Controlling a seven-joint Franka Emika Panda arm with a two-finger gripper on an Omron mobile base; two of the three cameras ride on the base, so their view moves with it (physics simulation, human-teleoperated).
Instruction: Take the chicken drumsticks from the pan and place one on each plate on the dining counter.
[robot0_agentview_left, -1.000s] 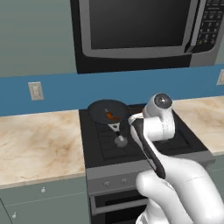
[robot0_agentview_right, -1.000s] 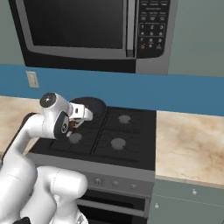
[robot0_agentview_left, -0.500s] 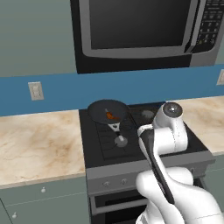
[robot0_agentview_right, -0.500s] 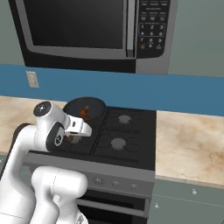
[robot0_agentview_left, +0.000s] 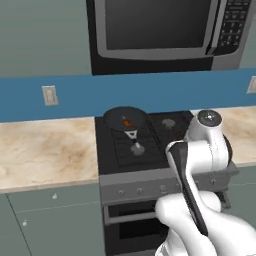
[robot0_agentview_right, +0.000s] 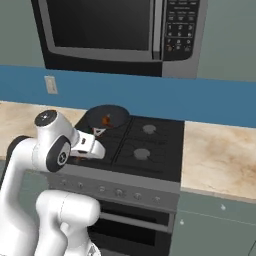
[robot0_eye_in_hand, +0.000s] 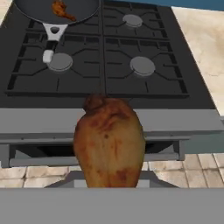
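Observation:
A browned chicken drumstick (robot0_eye_in_hand: 109, 142) stands up close in the hand view, and my gripper (robot0_agentview_right: 98, 149) is shut on it; its fingertips are hidden behind the meat. The hand hangs over the front edge of the stove, near the middle of its width. The black pan (robot0_agentview_left: 116, 116) sits on the stove's back left burner with a second small orange drumstick (robot0_agentview_left: 127, 121) in it. The same pan (robot0_eye_in_hand: 35, 11) and drumstick (robot0_eye_in_hand: 61, 9) lie at the top left of the hand view, the pan's handle (robot0_eye_in_hand: 52, 34) pointing toward me. The plates and the dining counter are out of view.
The black stove (robot0_agentview_left: 150, 145) has grates and round burners, with knobs along its front. Marble worktops (robot0_agentview_left: 45, 150) flank it on both sides. A microwave (robot0_agentview_left: 160, 30) hangs above the stove. A tiled floor (robot0_eye_in_hand: 39, 173) lies below the hand.
The arm has folded back from the pan toward the stove's front edge, carrying the drumstick with it. The pan and the other drumstick have stayed put.

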